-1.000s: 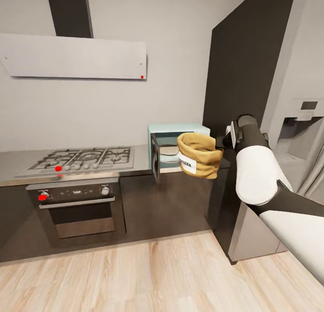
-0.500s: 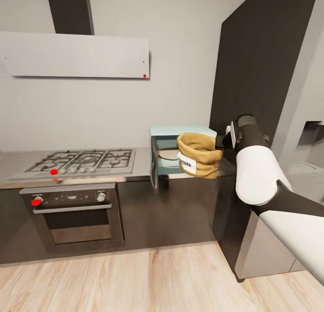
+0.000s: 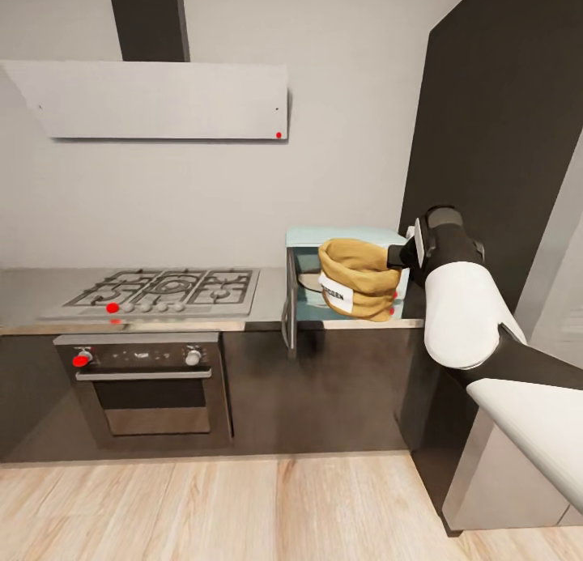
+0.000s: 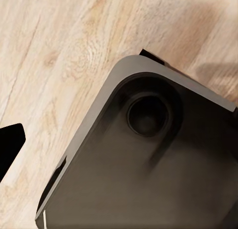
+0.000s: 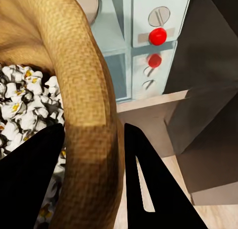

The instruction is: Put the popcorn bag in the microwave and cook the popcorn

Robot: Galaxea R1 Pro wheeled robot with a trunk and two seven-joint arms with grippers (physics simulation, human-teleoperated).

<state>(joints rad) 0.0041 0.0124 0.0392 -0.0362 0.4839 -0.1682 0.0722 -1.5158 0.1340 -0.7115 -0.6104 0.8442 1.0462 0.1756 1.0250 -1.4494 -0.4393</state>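
My right gripper (image 3: 398, 257) is shut on the rolled rim of the tan popcorn bag (image 3: 356, 279), holding it in the air in front of the microwave (image 3: 312, 239). The microwave's door (image 3: 289, 312) hangs open toward me and a pale plate shows inside. In the right wrist view the black fingers (image 5: 148, 189) pinch the bag's rim (image 5: 89, 115), and white puffed popcorn (image 5: 25, 100) lies inside the bag. The microwave's white knob panel (image 5: 158, 18) with a red knob is just beyond. The steel countertop (image 3: 271, 298) runs under the microwave. One dark fingertip (image 4: 10, 149) of my left gripper shows over the floor.
A gas hob (image 3: 166, 290) and a built-in oven (image 3: 150, 375) stand left of the microwave, under a pale hood (image 3: 162, 99). A tall dark cabinet (image 3: 502, 140) rises just right of it. Below are the wood floor (image 3: 243, 504) and my dark base (image 4: 148, 164).
The whole view has shifted as the camera moved. The microwave now sits directly behind the bag, where before it lay more to the bag's left. The grip on the bag is unchanged.
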